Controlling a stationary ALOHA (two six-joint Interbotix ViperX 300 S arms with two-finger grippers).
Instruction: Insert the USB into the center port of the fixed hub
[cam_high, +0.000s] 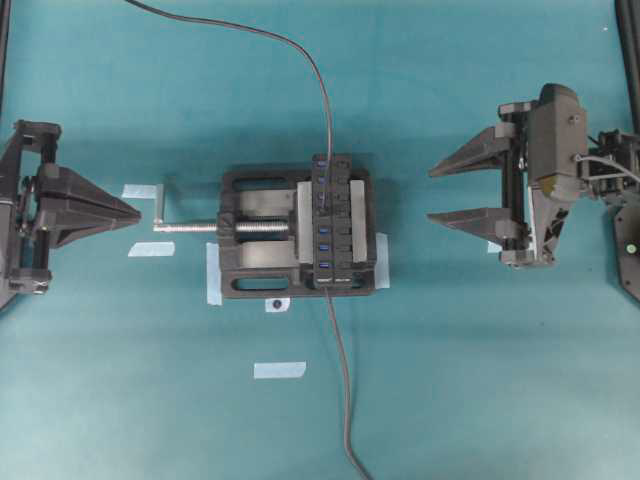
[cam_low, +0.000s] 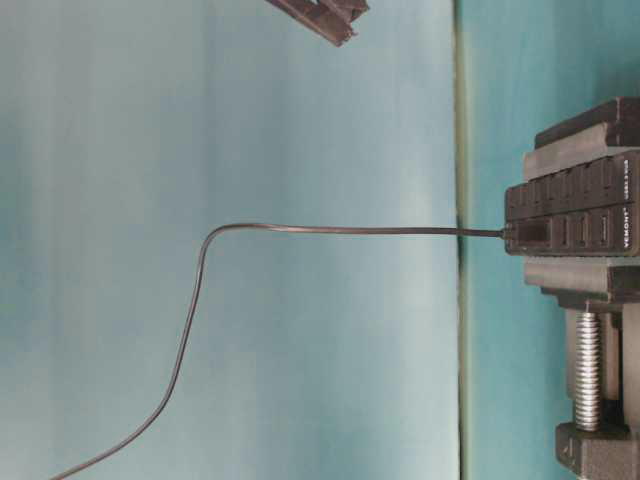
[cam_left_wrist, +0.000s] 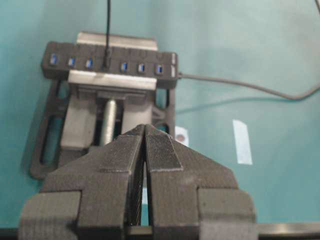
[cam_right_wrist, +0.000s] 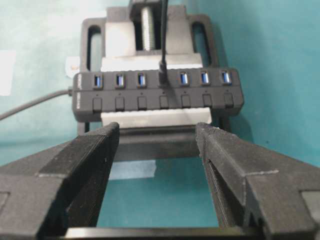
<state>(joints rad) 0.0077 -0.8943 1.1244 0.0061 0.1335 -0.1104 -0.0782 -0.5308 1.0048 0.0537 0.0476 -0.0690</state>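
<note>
The fixed hub (cam_high: 333, 225) is a long black strip with blue ports, clamped in a vise at the table's middle. The USB (cam_right_wrist: 163, 67), a small black plug on a thin dark cable (cam_high: 300, 50), stands in the center port, which it covers, with three blue ports on either side. It also shows in the left wrist view as the USB (cam_left_wrist: 106, 62). My left gripper (cam_high: 135, 212) is shut and holds nothing, well left of the vise. My right gripper (cam_high: 432, 195) is open and empty, to the right of the hub. The right fingers (cam_right_wrist: 95, 150) frame bare table.
A black screw vise (cam_high: 260, 230) with a metal handle (cam_high: 170, 215) holds the hub. A thicker grey cable (cam_high: 345, 400) runs from the hub's near end toward the front edge. Tape strips (cam_high: 280, 370) lie on the teal table (cam_high: 500, 380), with more tape (cam_high: 150, 249) left of the vise.
</note>
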